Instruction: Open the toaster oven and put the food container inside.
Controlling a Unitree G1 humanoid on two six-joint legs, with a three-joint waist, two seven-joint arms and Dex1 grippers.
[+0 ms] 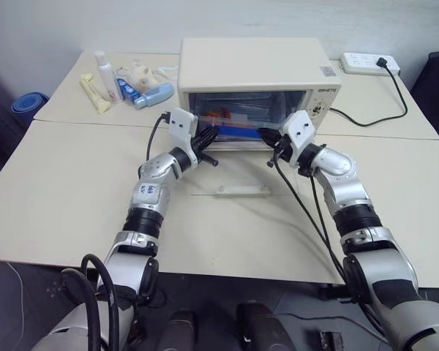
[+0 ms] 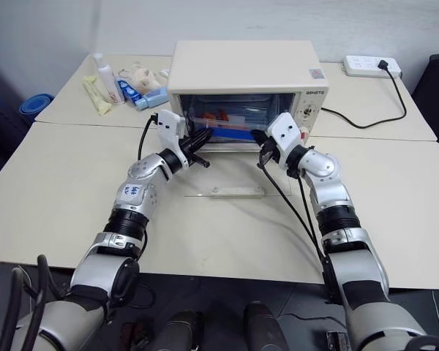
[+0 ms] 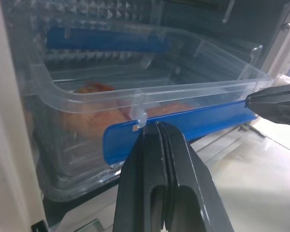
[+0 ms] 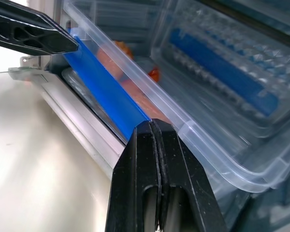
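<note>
Both closed grippers, left (image 3: 157, 126) and right (image 4: 152, 124), pressed the food container (image 3: 135, 92) into the toaster oven (image 1: 256, 69); wrist views revealed orange food.

Both arms reach forward with elbows bent, forearms converging toward each other. Left gripper (image 1: 208, 140): wrist angled inward to the right, its two black fingers (image 3: 157, 159) pressed together, tips pointing forward. Right gripper (image 1: 267, 136): wrist angled inward to the left, fingers (image 4: 154, 159) likewise pressed flat against each other. The two sets of fingertips appear roughly level and stand apart.
</note>
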